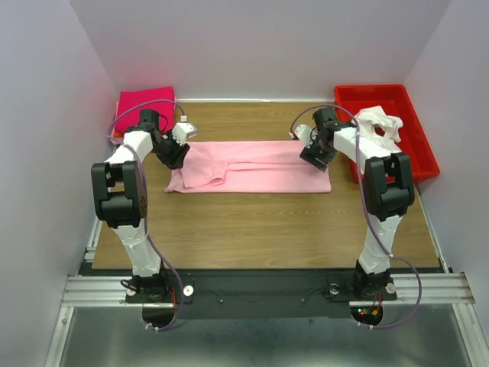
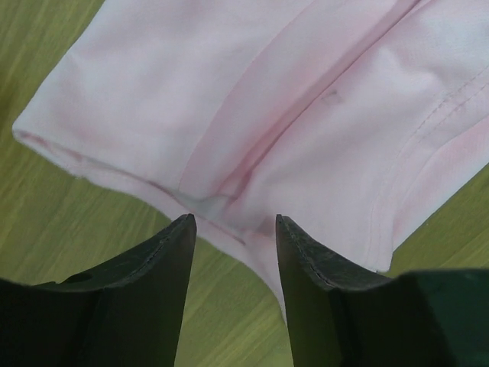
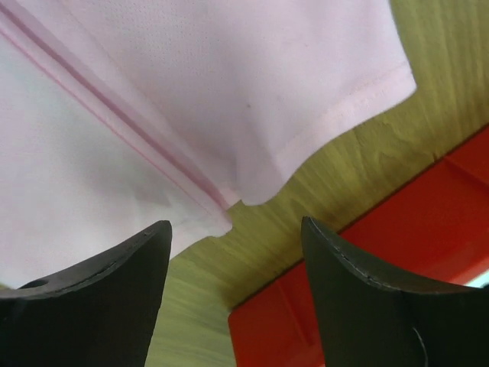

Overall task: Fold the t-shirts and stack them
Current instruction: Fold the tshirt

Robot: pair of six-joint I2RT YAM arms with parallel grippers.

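A light pink t-shirt (image 1: 252, 166) lies folded into a long strip across the middle of the wooden table. My left gripper (image 1: 176, 155) is open just above its left end; in the left wrist view the shirt's edge (image 2: 252, 138) lies between and beyond my spread fingers (image 2: 157, 267). My right gripper (image 1: 315, 157) is open above the shirt's right end; the right wrist view shows the hem (image 3: 229, 130) ahead of my fingers (image 3: 348, 267). Neither holds anything. A folded magenta t-shirt (image 1: 144, 104) sits at the back left. A crumpled white t-shirt (image 1: 380, 127) lies in the red bin.
The red bin (image 1: 419, 157) stands at the back right, close to my right arm; its corner shows in the right wrist view (image 3: 367, 267). White walls close in the table on three sides. Bare wood (image 1: 260, 229) stretches in front of the pink shirt.
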